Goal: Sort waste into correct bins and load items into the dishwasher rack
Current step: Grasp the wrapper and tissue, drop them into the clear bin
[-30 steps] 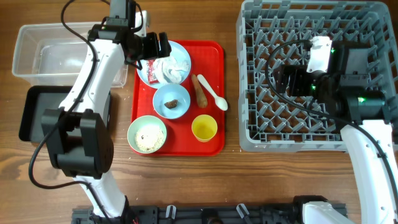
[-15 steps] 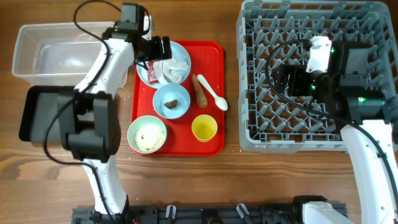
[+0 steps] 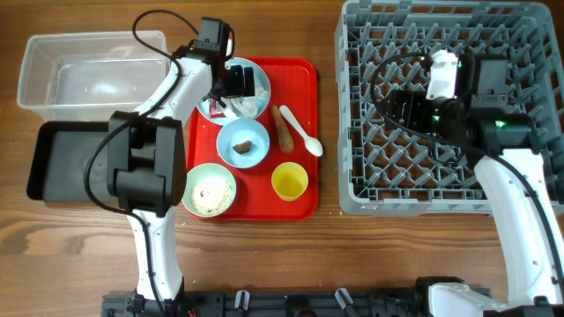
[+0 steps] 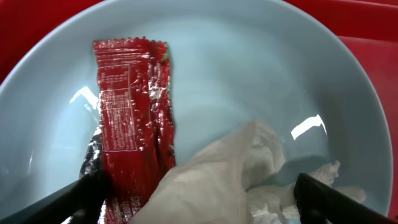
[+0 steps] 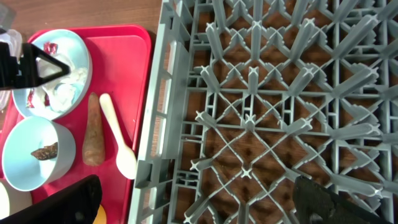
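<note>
Nothing looks sorted or loaded yet: the dishwasher rack (image 3: 414, 204), clear tub (image 3: 35, 70) and black tray (image 3: 40, 163) show no contents, the left fingers (image 4: 81, 196) are spread open around the red-and-white wrapper (image 4: 134, 124) on the plate (image 4: 249, 74) at the upper left of the red serving tray (image 3: 304, 70), and the right fingers (image 5: 62, 202) hang released over the rack.

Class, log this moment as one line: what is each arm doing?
left gripper: jaws open over wrapper on plate | right gripper: jaws open over rack | wrapper not grasped
</note>
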`<act>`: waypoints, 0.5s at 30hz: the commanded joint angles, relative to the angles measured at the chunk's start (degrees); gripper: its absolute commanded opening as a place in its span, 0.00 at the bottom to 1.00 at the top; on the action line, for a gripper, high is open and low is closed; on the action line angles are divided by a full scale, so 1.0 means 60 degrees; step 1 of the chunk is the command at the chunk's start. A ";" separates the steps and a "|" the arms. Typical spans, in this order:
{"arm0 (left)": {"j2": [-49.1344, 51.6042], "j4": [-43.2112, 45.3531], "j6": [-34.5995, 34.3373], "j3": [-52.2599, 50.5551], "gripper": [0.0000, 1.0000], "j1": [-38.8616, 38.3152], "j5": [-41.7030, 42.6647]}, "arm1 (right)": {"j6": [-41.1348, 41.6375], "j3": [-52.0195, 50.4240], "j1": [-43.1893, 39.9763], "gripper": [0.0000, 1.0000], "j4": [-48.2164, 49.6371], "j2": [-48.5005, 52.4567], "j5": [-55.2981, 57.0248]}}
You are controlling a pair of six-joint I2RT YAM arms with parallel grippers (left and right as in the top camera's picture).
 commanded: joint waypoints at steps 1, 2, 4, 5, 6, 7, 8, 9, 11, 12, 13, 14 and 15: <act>0.0608 -0.0091 -0.0069 -0.0051 0.68 -0.0007 -0.0015 | 0.0135 0.0215 -0.0015 1.00 0.0087 0.0098 -0.0022; 0.0608 -0.0098 -0.0069 -0.0051 0.49 -0.0007 -0.0011 | 0.0149 0.0215 -0.0015 1.00 0.0087 0.0098 -0.0025; 0.0608 -0.0127 -0.0073 -0.0051 0.17 -0.0007 -0.0011 | 0.0146 0.0215 -0.0015 1.00 0.0080 0.0098 -0.0025; 0.0608 -0.0164 -0.0073 -0.0051 0.06 -0.0007 -0.0011 | 0.0146 0.0215 -0.0015 1.00 0.0084 0.0098 -0.0025; 0.0608 -0.0193 -0.0073 -0.0051 0.04 -0.0007 -0.0011 | 0.0142 0.0215 -0.0015 1.00 0.0084 0.0098 -0.0025; 0.0608 -0.0219 -0.0073 -0.0051 0.04 -0.0007 -0.0007 | 0.0142 0.0215 -0.0015 1.00 0.0084 0.0098 -0.0025; 0.0605 -0.0244 -0.0073 -0.0051 0.04 -0.0007 0.0029 | 0.0146 0.0215 -0.0015 1.00 0.0087 0.0098 -0.0025; 0.0597 -0.0288 -0.0073 -0.0047 0.04 -0.0007 0.0033 | 0.0146 0.0215 -0.0015 1.00 0.0087 0.0098 -0.0025; 0.0423 -0.0342 -0.0076 -0.0036 0.04 -0.0007 0.0029 | 0.0149 0.0215 -0.0015 1.00 0.0087 0.0098 -0.0025; 0.0266 -0.0342 -0.0142 -0.0022 0.04 0.0015 0.0025 | 0.0146 0.0215 -0.0015 1.00 0.0087 0.0098 -0.0025; 0.0058 -0.0364 -0.0346 0.0033 0.04 0.0051 0.0022 | 0.0146 0.0215 -0.0015 1.00 0.0091 0.0098 -0.0025; -0.0131 -0.0372 -0.0528 0.0098 0.04 0.0095 0.0022 | 0.0146 0.0215 -0.0015 1.00 0.0091 0.0098 -0.0025; -0.0415 -0.0375 -0.0725 0.0175 0.04 0.0160 0.0022 | 0.0146 0.0215 -0.0015 1.00 0.0095 0.0098 -0.0025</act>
